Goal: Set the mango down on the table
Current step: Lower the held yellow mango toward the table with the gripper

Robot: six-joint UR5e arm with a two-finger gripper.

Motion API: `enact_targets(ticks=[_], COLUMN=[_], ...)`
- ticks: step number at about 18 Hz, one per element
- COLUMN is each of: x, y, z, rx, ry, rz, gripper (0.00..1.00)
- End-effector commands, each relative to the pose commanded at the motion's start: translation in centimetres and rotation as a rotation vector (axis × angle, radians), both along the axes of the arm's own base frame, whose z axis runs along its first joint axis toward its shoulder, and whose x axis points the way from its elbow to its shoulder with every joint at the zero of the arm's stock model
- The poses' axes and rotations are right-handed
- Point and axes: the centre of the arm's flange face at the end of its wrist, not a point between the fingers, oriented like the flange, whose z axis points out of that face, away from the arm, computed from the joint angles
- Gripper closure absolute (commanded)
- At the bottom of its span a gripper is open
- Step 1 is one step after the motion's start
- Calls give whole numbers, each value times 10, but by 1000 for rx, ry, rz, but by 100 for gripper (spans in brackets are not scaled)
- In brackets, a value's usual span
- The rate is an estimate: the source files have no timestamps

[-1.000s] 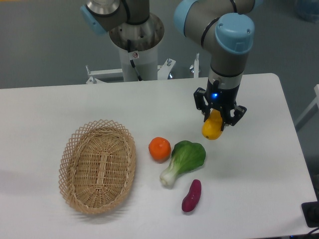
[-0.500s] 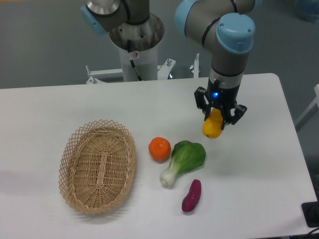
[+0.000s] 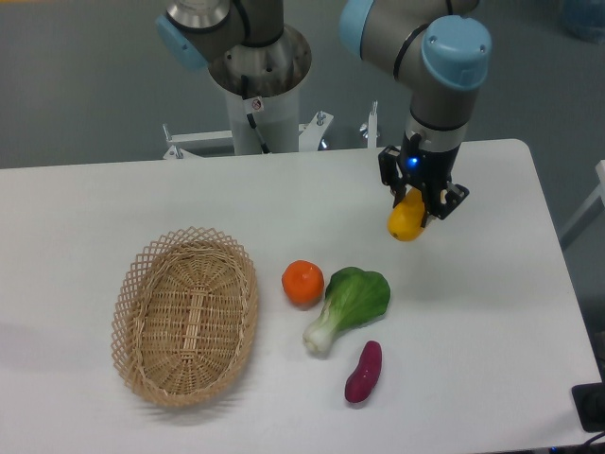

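Mango [image 3: 406,221] hangs clamped in the end effector [image 3: 416,202], its lower half protruding below the fingers, above the white surface [image 3: 492,312]. Transport, lowering and release remain outstanding.

From my seat the mango [image 3: 405,222] is a glossy yellow-orange oval, hanging end-down with its top tucked between the gripper's [image 3: 417,202] fingers, so I only see the lower part. It's up over the right half of the table [image 3: 492,312], which is a big white flat top with rounded corners. Can't tell how high off the surface.
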Motion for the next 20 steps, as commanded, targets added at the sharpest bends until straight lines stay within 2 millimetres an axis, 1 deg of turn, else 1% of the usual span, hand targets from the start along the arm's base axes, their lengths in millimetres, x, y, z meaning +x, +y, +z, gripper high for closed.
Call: enact_targets(ticks=[3, 5, 7, 9, 11, 13, 16, 20], x=[7, 13, 15, 14, 17, 21, 24, 25], y=[-1, -3, -1, 2, 7, 6, 5, 5], z=[-28, -52, -65, -80, -86, -101, -105, -107], rx=[12, 25, 32, 24, 18, 4, -1, -3], ry=[29, 51, 67, 43, 34, 9, -1, -5], rz=[18, 19, 16, 21, 10, 6, 6, 5], gripper=[70, 70, 70, 70, 70, 70, 70, 62])
